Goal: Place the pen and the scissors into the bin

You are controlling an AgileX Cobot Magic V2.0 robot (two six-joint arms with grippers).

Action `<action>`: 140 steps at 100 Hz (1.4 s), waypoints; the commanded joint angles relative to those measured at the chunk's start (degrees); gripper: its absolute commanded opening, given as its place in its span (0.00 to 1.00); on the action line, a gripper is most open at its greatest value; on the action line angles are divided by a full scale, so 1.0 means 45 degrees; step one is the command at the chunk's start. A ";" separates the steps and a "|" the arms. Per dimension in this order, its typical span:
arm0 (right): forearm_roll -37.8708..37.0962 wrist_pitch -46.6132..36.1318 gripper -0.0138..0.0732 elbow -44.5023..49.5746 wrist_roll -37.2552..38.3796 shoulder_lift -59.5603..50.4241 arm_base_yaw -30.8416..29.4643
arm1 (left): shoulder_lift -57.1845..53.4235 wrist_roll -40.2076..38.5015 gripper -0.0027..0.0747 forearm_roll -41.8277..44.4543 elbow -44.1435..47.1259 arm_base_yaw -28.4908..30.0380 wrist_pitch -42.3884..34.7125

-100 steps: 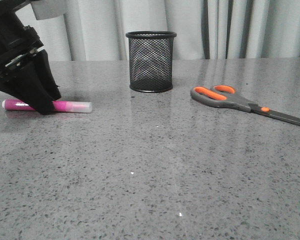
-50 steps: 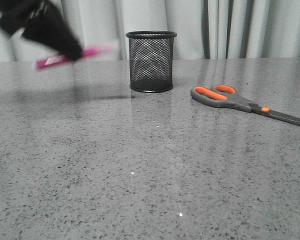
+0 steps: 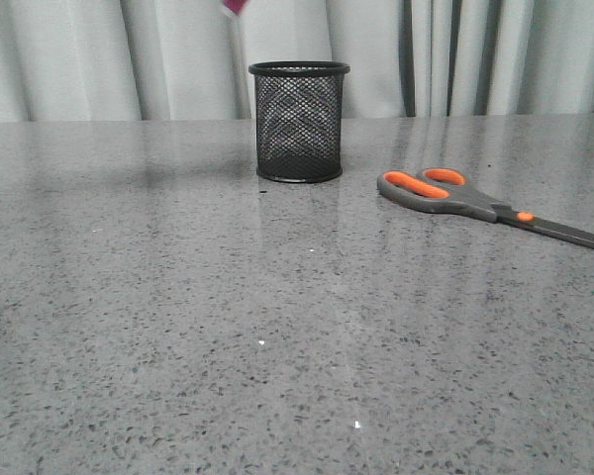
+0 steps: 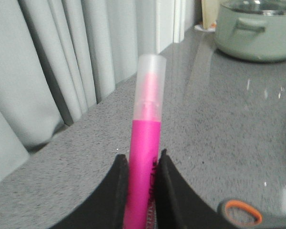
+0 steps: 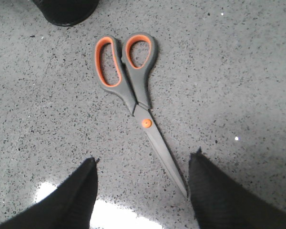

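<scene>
My left gripper [image 4: 142, 160] is shut on the magenta pen [image 4: 144, 157], whose clear cap points away from the fingers. In the front view only the pen's tip [image 3: 234, 6] shows at the top edge, above and left of the black mesh bin [image 3: 298, 122]; the left arm itself is out of that view. The scissors [image 3: 475, 202] lie flat on the table right of the bin, handles toward it. In the right wrist view my right gripper [image 5: 143, 164] is open above the scissors [image 5: 133, 90], its fingers either side of the blade tip. The bin's base [image 5: 66, 12] shows beyond the handles.
The grey speckled table [image 3: 277, 336] runs back to pale curtains [image 3: 129, 59]. A pale green pot [image 4: 257, 28] stands far off on the counter in the left wrist view. An orange-lined scissor loop [image 4: 240, 213] shows beside the left fingers.
My left gripper has lifted the pen off the table, up and to the right, and has risen out of the front view. The scissors and bin have not moved.
</scene>
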 commanded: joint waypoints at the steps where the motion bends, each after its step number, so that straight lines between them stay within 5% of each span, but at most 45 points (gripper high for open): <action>1: 0.0171 -0.0483 0.60 -0.0461 -0.0131 -0.0165 0.0016 | -0.0133 0.0706 0.01 -0.2360 -0.0467 -0.0341 -0.0053; 49: 0.0171 -0.0514 0.60 -0.0461 -0.0131 -0.0165 0.0016 | 0.0733 0.0888 0.04 -0.2886 -0.0467 -0.0492 0.0393; 61: 0.0171 -0.0514 0.60 -0.0461 -0.0131 -0.0165 0.0016 | 0.0733 0.0888 0.21 -0.2886 -0.0467 -0.0492 0.0394; 76: 0.0171 -0.0514 0.60 -0.0461 -0.0131 -0.0165 0.0016 | 0.0733 0.0888 0.59 -0.3029 -0.0467 -0.0492 0.0413; 85: 0.0171 -0.0539 0.60 -0.0461 -0.0131 -0.0165 0.0016 | 0.0676 0.0888 0.66 -0.3461 -0.0467 -0.0360 0.0623; 103: 0.0171 -0.0563 0.60 -0.0461 -0.0131 -0.0165 0.0016 | -0.0308 0.0864 0.48 -0.2754 -0.0467 0.0301 0.1119; 119: 0.0171 -0.0563 0.60 -0.0461 -0.0131 -0.0165 0.0016 | -0.1912 0.0449 0.00 -0.0795 -0.0467 0.1025 0.1405; 140: 0.0199 -0.0785 0.60 -0.0461 -0.0131 -0.0165 0.0016 | -0.4058 -0.3475 0.01 0.4090 -0.0438 0.1866 0.1082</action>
